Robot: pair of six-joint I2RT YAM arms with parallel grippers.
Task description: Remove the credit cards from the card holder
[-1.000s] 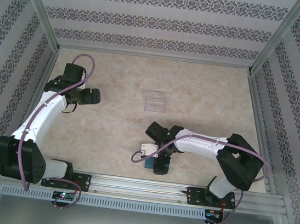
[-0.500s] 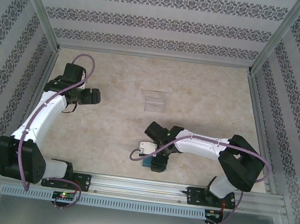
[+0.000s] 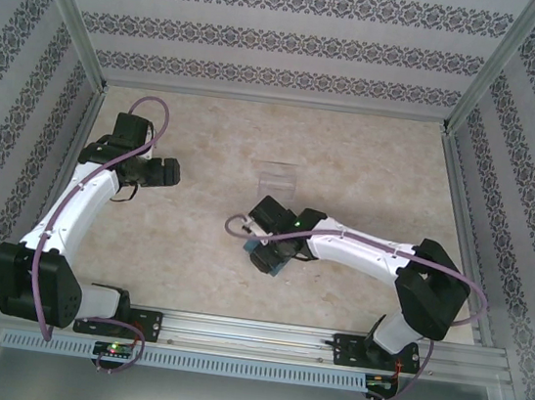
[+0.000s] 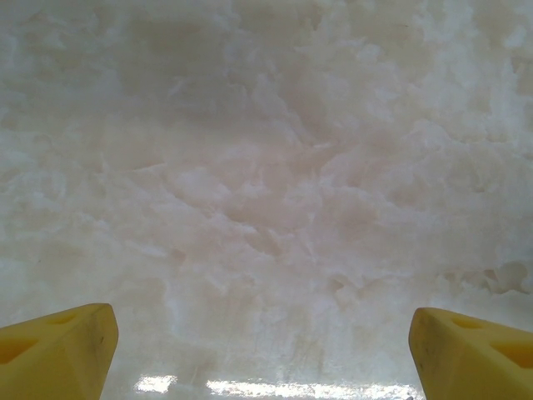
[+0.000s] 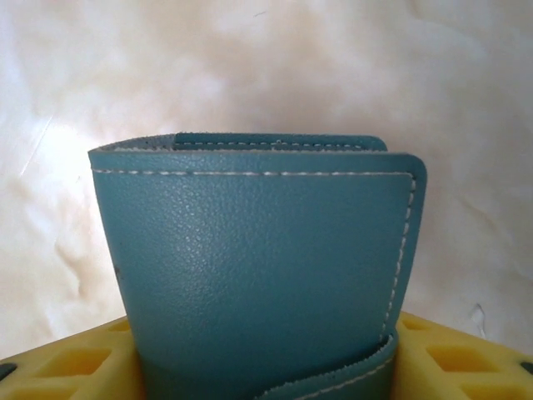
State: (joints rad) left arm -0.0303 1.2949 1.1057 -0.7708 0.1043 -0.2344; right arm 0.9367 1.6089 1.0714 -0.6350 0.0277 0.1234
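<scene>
Right wrist view: my right claw [image 5: 266,354] was part-closed on the folded teal card holder [image 5: 258,267], pinched between both yellow fingers [image 5: 67,358] over the marbled table [image 5: 466,125]; my left claw [image 4: 262,354] gaped wide, holding nothing.

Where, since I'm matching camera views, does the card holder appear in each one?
Top external: card holder just below centre, at the right gripper.
Right wrist: lower middle, large, clamped between the yellow fingers.
Left wrist: the left gripper, open, over the table.
Shared landmark: the marbled table surface, behind the card holder at the right wrist and across the top external view.
</scene>
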